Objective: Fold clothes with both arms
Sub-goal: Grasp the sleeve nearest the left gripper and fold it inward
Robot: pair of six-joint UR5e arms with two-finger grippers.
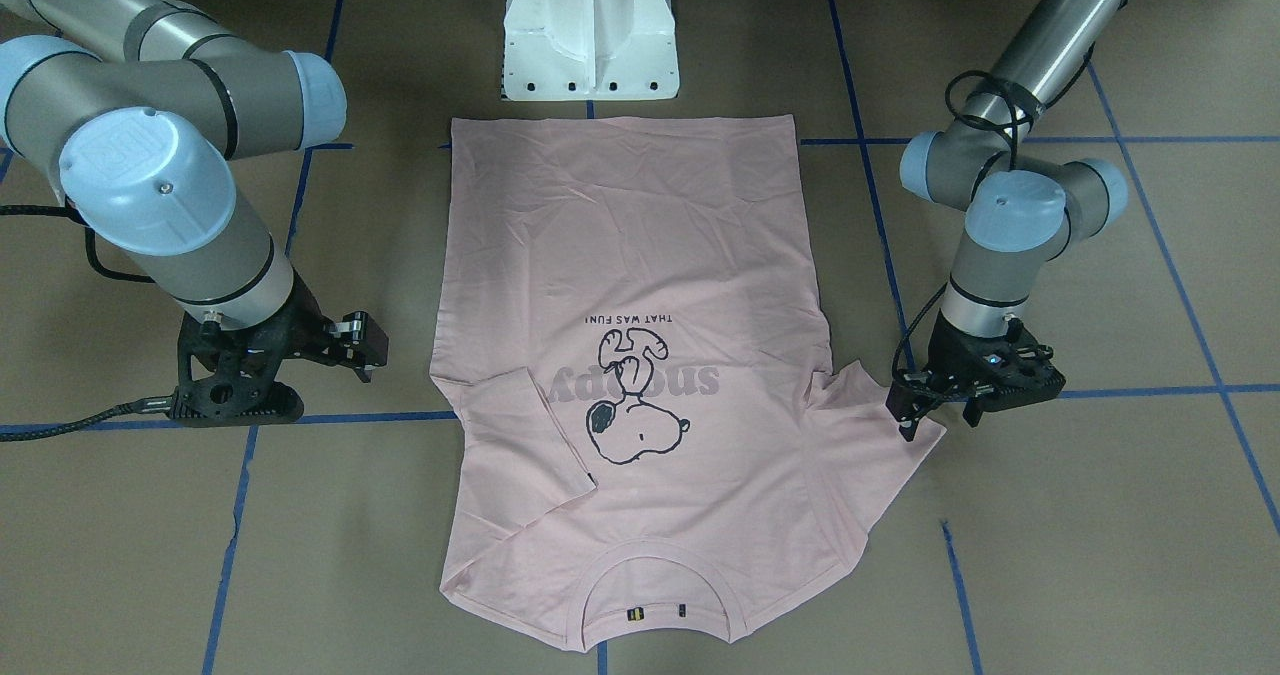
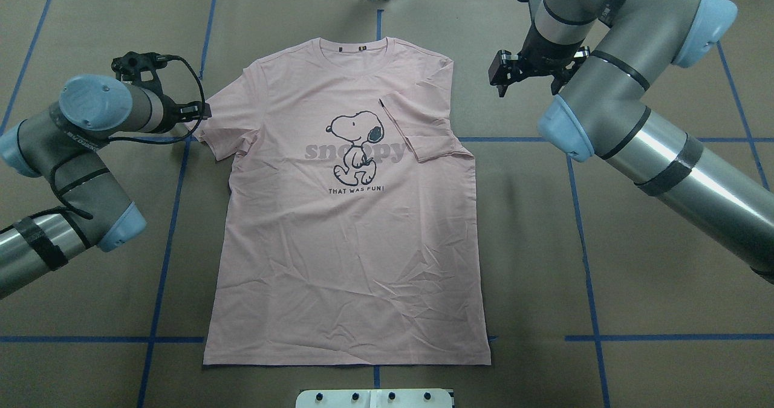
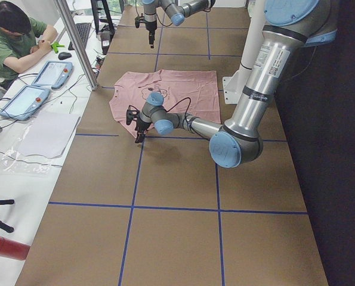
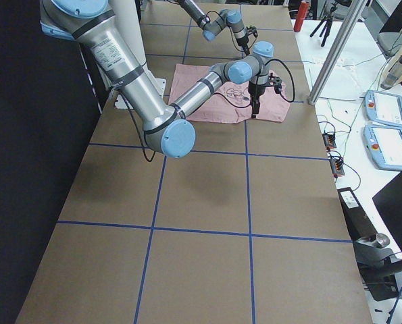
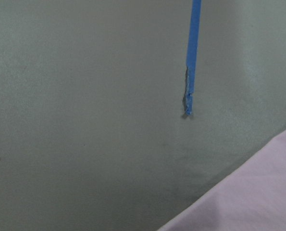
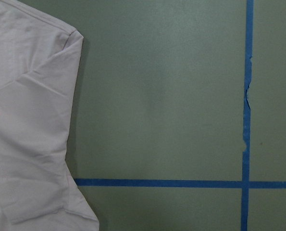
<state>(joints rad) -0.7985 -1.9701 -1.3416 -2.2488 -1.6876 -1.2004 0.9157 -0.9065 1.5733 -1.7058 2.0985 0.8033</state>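
Pink short-sleeved T-shirt [image 2: 351,239]: lies flat, front up, lightly creased across lower half. Bears cartoon dog print [image 2: 357,145] with lettering "snoopy" and "THAT WAS FUN!". Collar [image 2: 357,48] at end far from robot, hem [image 2: 344,359] at near end. Right sleeve [image 2: 423,130] folded inward over chest; left sleeve [image 2: 221,139] spread outward.

Only a corner of the shirt [image 5: 258,192] shows at the left wrist view's lower right edge; the right wrist view's left edge cuts it off too. Overhead, the left claw [image 2: 204,112] is clearly visible beside its own wrist.
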